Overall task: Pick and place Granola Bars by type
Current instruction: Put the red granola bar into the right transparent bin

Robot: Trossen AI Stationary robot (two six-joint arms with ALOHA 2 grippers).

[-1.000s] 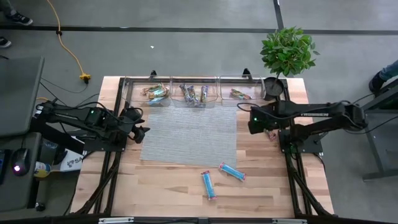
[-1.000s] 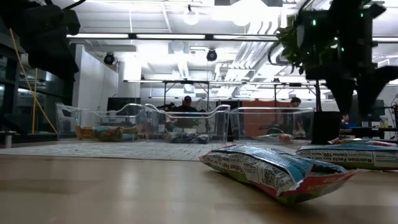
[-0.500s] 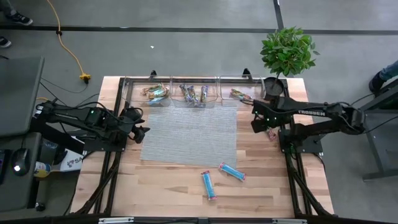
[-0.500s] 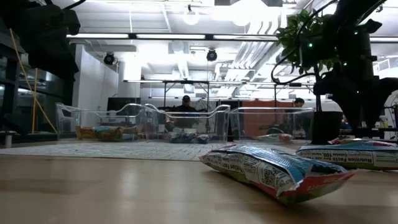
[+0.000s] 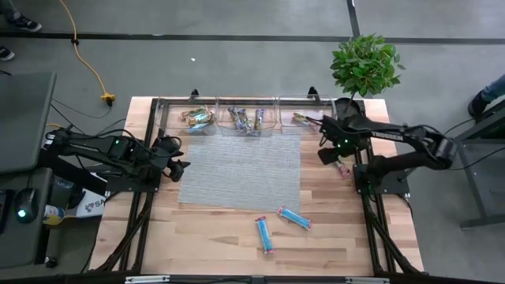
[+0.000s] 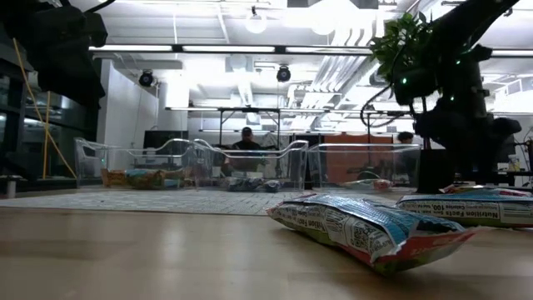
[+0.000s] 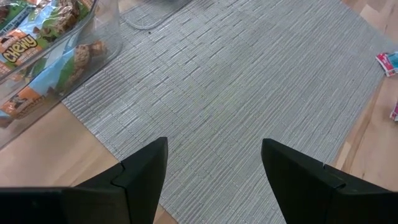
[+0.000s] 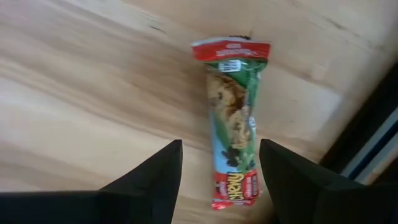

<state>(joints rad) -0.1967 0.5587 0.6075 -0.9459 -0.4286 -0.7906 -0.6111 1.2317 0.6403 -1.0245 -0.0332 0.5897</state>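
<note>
A tan-green granola bar with red ends (image 8: 233, 149) lies flat on the bare wood to the right of the grey mat (image 5: 241, 170); the high view shows it too (image 5: 343, 168). My right gripper (image 8: 221, 144) hangs over it, open, one finger on either side and not touching. Two light blue bars (image 5: 265, 233) (image 5: 293, 217) lie on the wood near the table's near edge. More bars sit in the clear bins (image 5: 246, 118) along the far edge. My left gripper (image 7: 214, 146) waits open over the mat's left side.
Three clear bins stand in a row at the far edge: left (image 5: 199, 118), middle (image 5: 246, 118), right (image 5: 304, 120). A potted plant (image 5: 346, 110) stands just beyond my right gripper at the far right corner. Bare mat lies between the arms.
My right gripper has come down toward the tan-green bar on the wood, and its arm has swung a little toward the far edge. The bar and the left arm have stayed put.
</note>
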